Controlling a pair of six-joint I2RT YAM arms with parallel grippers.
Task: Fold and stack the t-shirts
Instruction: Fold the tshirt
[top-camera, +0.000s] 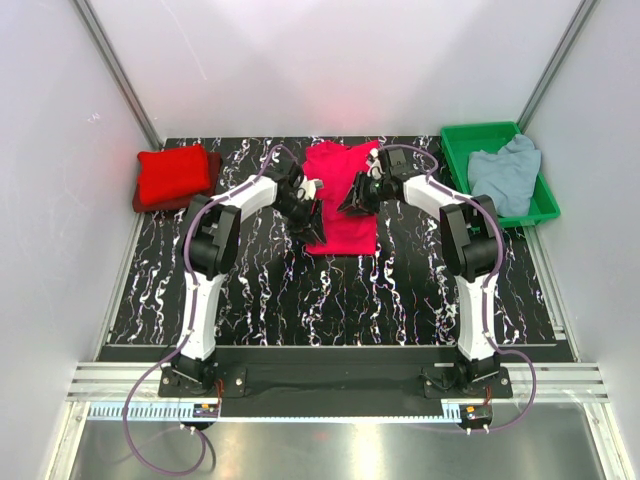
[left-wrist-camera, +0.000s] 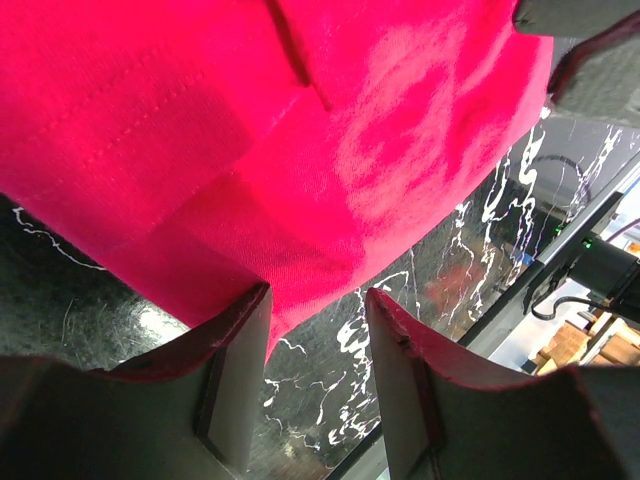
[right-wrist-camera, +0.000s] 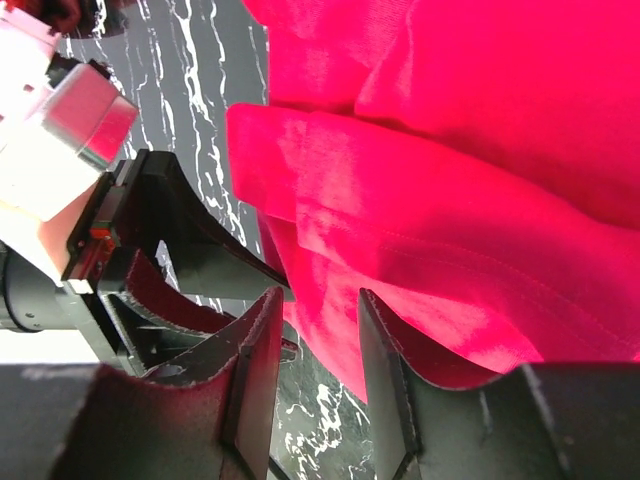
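A bright red t-shirt (top-camera: 338, 195) lies partly folded at the middle back of the black marbled table (top-camera: 330, 290). My left gripper (top-camera: 311, 222) is at its left lower edge and my right gripper (top-camera: 353, 204) is over its middle right. In the left wrist view the left gripper (left-wrist-camera: 315, 340) is open, with the shirt's (left-wrist-camera: 300, 130) hem just ahead of the left finger. In the right wrist view the right gripper (right-wrist-camera: 318, 340) is open, with the shirt's (right-wrist-camera: 450, 200) folded edge reaching between the fingers, unclamped. A pale grey-blue t-shirt (top-camera: 503, 173) lies in the tray.
A folded pile of red shirts (top-camera: 176, 176) sits at the back left of the table. The green plastic tray (top-camera: 455, 150) stands at the back right. Grey walls enclose the table on three sides. The left gripper (right-wrist-camera: 150, 270) shows close beside the right one.
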